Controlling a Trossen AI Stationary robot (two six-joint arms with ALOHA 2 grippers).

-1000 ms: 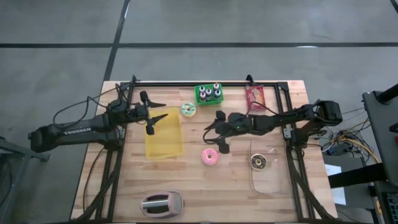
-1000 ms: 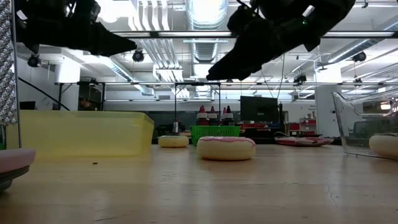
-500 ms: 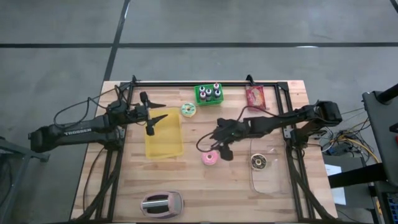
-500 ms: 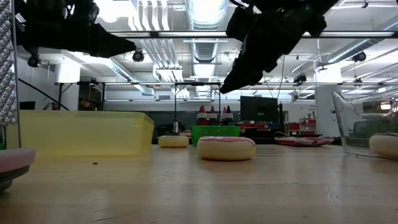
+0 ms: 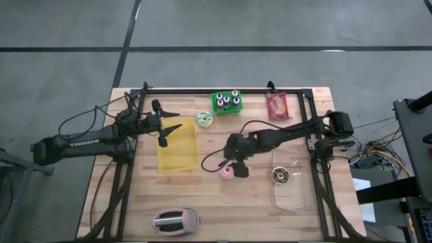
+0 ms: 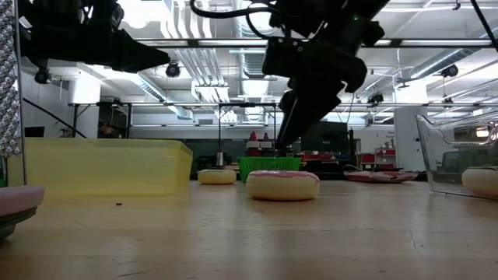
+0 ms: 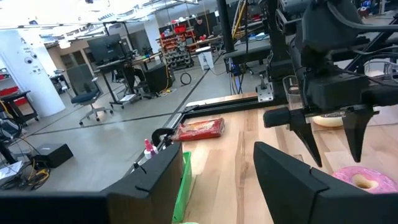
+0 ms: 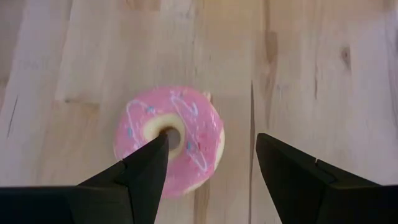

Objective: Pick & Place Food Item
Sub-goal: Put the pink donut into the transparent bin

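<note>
Pale butcher-block wood tops the bench (image 5: 202, 202), framed by black rails along its far edge and sides, with grey concrete floor around it. Near the middle lies the pink-frosted donut (image 5: 228, 171), flat on the wood. The right tool (image 5: 234, 166) hangs just above the donut, its fingers spread wide; in the right wrist view one finger lies over the donut's hole and the other off its rim, and they hold nothing. The left tool (image 5: 169, 126) waits above the far edge of the yellow bin (image 5: 178, 145), fingers apart and empty. Along the far side stand a green rack of bottles (image 5: 226, 102), a green-iced donut (image 5: 204, 119) and a red snack packet (image 5: 277, 105). A clear container (image 5: 293, 192) at the right holds a chocolate donut (image 5: 281, 176). A toaster (image 5: 175, 220) sits at the near edge. Beyond the bench, the low view shows ceiling strip lights, ducts and shelving.
</note>
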